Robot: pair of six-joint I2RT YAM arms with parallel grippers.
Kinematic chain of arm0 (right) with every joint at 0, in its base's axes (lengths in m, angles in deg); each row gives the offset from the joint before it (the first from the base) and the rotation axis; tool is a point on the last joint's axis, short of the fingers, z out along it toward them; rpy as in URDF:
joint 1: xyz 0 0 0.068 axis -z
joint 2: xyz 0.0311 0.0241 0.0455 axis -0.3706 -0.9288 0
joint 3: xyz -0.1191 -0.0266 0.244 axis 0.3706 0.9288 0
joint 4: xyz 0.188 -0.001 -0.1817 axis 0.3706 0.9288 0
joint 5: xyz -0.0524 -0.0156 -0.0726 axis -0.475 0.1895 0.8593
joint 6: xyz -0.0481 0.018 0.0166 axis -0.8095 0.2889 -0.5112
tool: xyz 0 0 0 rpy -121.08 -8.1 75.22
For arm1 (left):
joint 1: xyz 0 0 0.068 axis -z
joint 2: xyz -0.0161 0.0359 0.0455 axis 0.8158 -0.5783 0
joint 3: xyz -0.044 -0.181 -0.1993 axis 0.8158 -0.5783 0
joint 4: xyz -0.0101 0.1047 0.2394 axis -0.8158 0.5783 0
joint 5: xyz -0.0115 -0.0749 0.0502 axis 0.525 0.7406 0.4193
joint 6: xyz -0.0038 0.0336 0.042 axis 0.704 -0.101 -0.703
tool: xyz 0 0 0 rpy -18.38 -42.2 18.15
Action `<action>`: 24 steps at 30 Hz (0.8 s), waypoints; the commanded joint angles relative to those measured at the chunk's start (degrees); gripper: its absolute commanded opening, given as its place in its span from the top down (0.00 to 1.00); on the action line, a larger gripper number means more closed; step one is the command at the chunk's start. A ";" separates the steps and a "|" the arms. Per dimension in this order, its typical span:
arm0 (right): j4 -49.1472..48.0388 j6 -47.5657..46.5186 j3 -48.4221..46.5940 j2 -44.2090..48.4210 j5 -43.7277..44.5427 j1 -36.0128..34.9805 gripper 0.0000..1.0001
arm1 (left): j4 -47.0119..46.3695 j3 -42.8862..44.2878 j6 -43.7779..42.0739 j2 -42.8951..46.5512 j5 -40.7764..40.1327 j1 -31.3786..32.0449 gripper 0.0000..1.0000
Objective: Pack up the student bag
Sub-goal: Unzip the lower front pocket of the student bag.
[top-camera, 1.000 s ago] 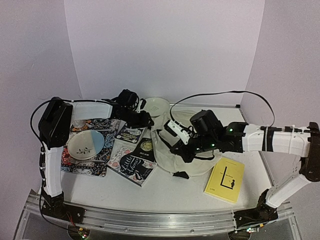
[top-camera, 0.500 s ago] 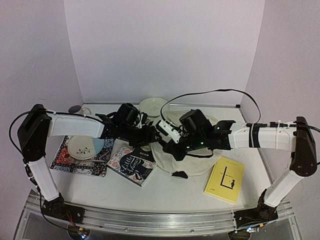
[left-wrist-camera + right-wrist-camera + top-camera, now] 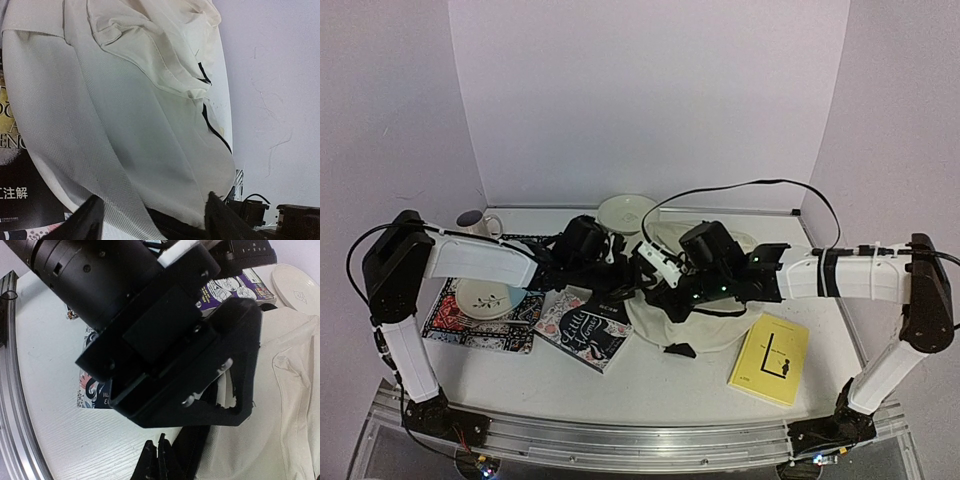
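The student bag [image 3: 695,312] is a cream fabric backpack lying mid-table. It fills the left wrist view [image 3: 125,115], with a dark zipper line on its right. My left gripper [image 3: 623,272] is at the bag's left edge. Its fingers [image 3: 91,220] stand wide apart, with cream fabric and a black band between them. My right gripper [image 3: 653,283] is just right of it, over the same edge. Its fingertips [image 3: 159,462] are pressed together, with a black band of the bag [image 3: 197,450] against them. The left gripper's body blocks most of the right wrist view.
A dark "Little" book [image 3: 582,330] lies left of the bag, with a comic book [image 3: 232,287] behind it. A yellow book [image 3: 770,358] lies at the right front. A plate [image 3: 485,295] sits on a patterned placemat [image 3: 470,330] on the left. A mug [image 3: 470,218] and a white bowl [image 3: 625,210] stand at the back.
My left arm has stretched out to the right and brought its gripper down to the bag's left edge. My right gripper has shifted left to meet it.
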 commanded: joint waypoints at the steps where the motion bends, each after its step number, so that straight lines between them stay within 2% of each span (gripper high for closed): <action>1: -1.79 -0.66 0.93 1.97 2.02 -0.33 1.00 | -3.67 1.18 1.19 -1.78 2.58 1.09 0.44; 7: -1.24 0.03 4.53 5.25 7.71 -0.29 1.00 | -4.17 0.85 0.22 -1.52 2.41 1.39 0.91; 9: -0.54 0.66 6.39 6.77 10.88 -0.08 1.00 | -4.12 0.58 -0.51 -0.94 1.92 1.34 1.00; 15: 4.21 6.32 12.88 12.36 18.53 3.73 1.00 | -3.89 -1.02 -2.36 0.61 0.40 1.34 1.00; 24: 10.38 15.34 21.21 23.06 20.67 15.46 1.00 | -1.65 -2.26 -5.23 1.55 -0.09 1.12 1.00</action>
